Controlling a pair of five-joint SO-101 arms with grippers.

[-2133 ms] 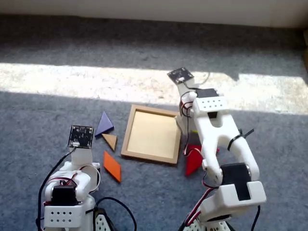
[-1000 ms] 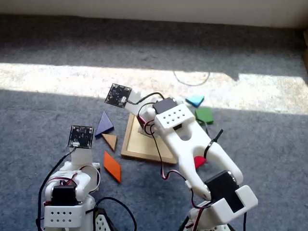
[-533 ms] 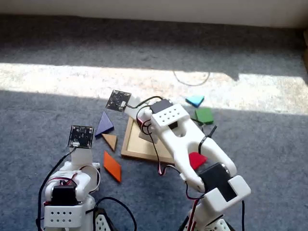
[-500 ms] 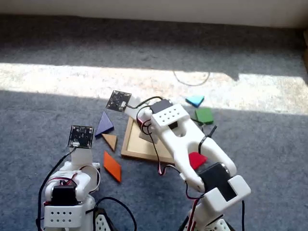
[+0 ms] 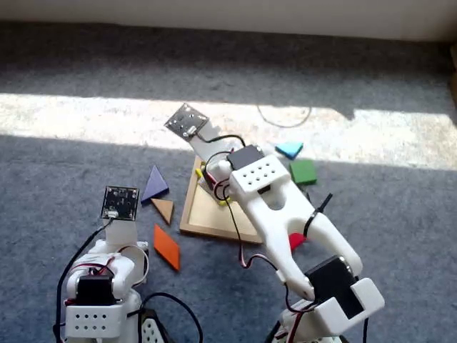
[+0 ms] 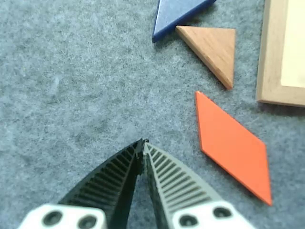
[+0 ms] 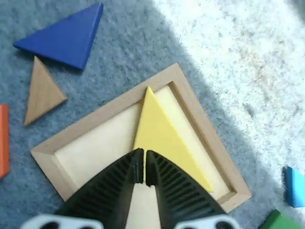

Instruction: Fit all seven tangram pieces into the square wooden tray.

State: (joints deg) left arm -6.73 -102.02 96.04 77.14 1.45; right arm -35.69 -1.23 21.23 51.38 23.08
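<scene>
Right gripper [image 7: 143,167], clenched and empty, hovers over the yellow triangle [image 7: 162,138]; its apex points into the wooden tray's [image 7: 205,129] upper-centre corner.

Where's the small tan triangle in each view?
High view: tan triangle between blue triangle and orange parallelogram, beside the tray.
Left wrist view: tan triangle beside the blue triangle, near the tray.
Right wrist view: tan triangle beside the blue triangle, outside the tray.
Shared landmark: the wooden tray.
</scene>
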